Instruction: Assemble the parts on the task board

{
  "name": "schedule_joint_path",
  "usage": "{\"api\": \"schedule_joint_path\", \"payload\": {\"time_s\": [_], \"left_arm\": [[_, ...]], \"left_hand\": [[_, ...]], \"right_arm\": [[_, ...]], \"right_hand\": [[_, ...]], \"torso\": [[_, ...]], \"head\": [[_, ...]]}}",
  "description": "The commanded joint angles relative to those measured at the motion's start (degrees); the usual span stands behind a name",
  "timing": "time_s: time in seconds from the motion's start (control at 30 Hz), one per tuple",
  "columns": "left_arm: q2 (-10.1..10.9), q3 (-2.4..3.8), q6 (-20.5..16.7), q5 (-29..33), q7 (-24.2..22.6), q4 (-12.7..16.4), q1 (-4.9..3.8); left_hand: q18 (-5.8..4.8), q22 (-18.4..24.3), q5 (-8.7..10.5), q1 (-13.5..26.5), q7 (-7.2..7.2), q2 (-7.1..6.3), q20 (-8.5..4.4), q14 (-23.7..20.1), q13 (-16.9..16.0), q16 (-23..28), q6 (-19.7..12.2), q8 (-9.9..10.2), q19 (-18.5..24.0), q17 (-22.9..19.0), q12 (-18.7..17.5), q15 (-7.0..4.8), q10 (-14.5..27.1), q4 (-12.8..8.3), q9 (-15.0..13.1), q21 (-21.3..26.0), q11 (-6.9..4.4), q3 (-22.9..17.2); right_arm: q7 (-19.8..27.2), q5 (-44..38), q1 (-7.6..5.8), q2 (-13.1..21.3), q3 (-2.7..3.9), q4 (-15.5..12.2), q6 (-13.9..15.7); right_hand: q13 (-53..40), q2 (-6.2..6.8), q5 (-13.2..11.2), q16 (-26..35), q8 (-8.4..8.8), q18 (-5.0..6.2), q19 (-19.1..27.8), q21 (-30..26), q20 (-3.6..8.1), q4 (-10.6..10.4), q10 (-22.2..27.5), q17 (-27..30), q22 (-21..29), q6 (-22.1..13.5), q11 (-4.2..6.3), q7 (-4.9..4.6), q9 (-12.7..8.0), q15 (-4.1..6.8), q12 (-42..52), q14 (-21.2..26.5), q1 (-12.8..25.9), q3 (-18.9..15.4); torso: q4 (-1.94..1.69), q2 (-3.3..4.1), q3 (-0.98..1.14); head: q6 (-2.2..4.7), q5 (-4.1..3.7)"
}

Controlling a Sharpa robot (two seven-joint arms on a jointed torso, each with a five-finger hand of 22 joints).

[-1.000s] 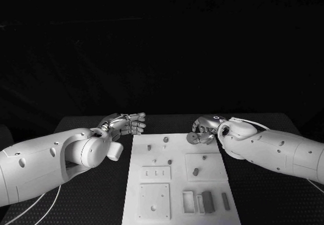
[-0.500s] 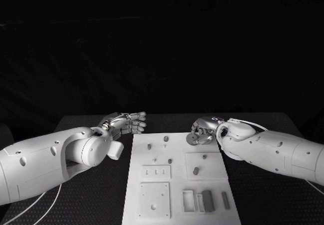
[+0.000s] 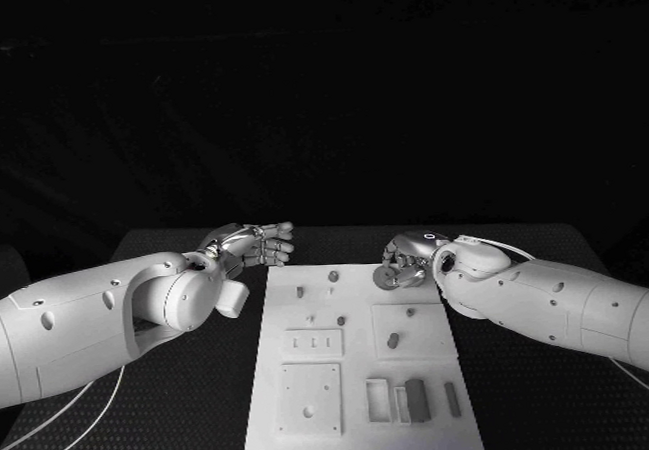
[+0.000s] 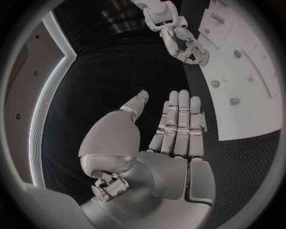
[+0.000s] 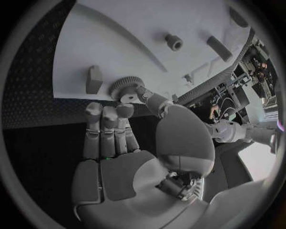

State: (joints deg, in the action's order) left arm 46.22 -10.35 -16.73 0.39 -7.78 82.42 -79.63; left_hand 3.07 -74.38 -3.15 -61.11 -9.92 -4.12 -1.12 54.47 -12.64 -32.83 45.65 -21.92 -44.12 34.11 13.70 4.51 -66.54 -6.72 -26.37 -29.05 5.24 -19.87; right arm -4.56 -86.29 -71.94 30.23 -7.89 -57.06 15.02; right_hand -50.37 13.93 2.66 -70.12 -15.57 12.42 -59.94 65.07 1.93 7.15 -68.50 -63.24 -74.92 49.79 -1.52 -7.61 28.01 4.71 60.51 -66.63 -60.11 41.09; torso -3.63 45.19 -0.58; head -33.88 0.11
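The white task board [image 3: 357, 374] lies in the middle of the black table. Small parts stand on it: a peg [image 3: 333, 277] near its far edge, an oblong piece [image 3: 392, 341] on a raised square, and a dark block [image 3: 414, 401] near the front. My right hand [image 3: 410, 253] is down at the board's far right corner and pinches a round toothed gear [image 3: 391, 277] between thumb and fingers; the gear [image 5: 124, 88] hangs just off the board's edge [image 5: 119, 43], near a small peg [image 5: 93, 78]. My left hand [image 3: 253, 244] hovers beside the board's far left corner, fingers together and thumb apart [image 4: 178, 129], holding nothing.
A slotted plate [image 3: 313, 346] and a larger square plate [image 3: 308, 401] sit on the board's left half, with narrow frames [image 3: 378, 403] at the front. Black table surface [image 3: 175, 412] flanks the board on both sides. The right hand [image 4: 178, 40] also appears beyond my left fingers.
The right arm has edged slightly towards the board, still holding the gear. The left hand has stayed almost where it was.
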Motion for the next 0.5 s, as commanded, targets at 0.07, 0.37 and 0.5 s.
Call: {"api": "schedule_joint_path", "payload": {"time_s": [0.07, 0.37, 0.5], "left_arm": [[0.0, 0.03, 0.7, -0.3, -0.4, 0.1, -0.07], [0.2, 0.03, 0.6, -0.3, -0.2, 0.2, -0.07], [0.3, 0.03, 0.6, -0.3, -0.3, 0.2, -0.07]], "left_hand": [[0.92, 0.1, 0.2, 0.7, -0.32, -0.03, 0.04, -0.3, -0.1, 0.3, 0.2, 0.2, 0.4, 0.1, -0.3, 0.12, -0.1, -0.3, -0.1, -0.3, 0.3, 0.0], [0.92, 0.1, 0.2, 0.8, -0.32, -0.02, 0.04, -0.3, -0.1, 0.3, 0.2, 0.2, 0.4, 0.1, -0.4, 0.12, -0.1, -0.4, -0.1, -0.3, 0.3, -0.1], [0.92, 0.1, 0.2, 0.8, -0.32, -0.02, 0.04, -0.3, -0.1, 0.3, 0.2, 0.2, 0.4, 0.1, -0.4, 0.12, -0.1, -0.4, -0.1, -0.3, 0.3, -0.1]], "right_arm": [[-0.3, -1.5, 0.63, -0.1, -0.33, 0.1, -2.6], [-0.4, -4.9, 1.43, 0.0, -0.64, 0.0, -1.9], [-0.3, -5.3, 1.77, 0.2, -0.7, -0.2, -1.9]], "right_hand": [[0.1, -0.31, 0.1, -0.3, -0.06, 2.58, 0.4, 0.2, -0.01, 0.6, 0.1, 0.0, -0.6, 0.2, 0.52, 0.07, -0.1, 0.36, 0.3, 0.1, -0.6, 0.6], [0.4, 0.66, 0.1, -0.4, 0.06, 2.58, 0.6, 0.2, 0.0, 3.3, 0.4, 0.1, -0.7, 0.0, 0.41, -0.05, -0.1, 0.26, 0.4, 0.4, -3.2, 1.6], [0.4, 0.84, 0.1, -0.5, -0.12, 2.58, 0.6, 0.3, -0.06, 3.9, 0.3, 0.1, -0.7, 0.3, 0.41, -0.04, 0.0, 0.25, 0.5, 0.4, -3.6, 1.6]], "torso": [[-0.01, 0.01, 0.02], [0.09, -0.01, 0.07], [0.09, -0.01, 0.07]], "head": [[-0.14, -0.08], [-0.29, -0.02], [-0.28, -0.08]]}}
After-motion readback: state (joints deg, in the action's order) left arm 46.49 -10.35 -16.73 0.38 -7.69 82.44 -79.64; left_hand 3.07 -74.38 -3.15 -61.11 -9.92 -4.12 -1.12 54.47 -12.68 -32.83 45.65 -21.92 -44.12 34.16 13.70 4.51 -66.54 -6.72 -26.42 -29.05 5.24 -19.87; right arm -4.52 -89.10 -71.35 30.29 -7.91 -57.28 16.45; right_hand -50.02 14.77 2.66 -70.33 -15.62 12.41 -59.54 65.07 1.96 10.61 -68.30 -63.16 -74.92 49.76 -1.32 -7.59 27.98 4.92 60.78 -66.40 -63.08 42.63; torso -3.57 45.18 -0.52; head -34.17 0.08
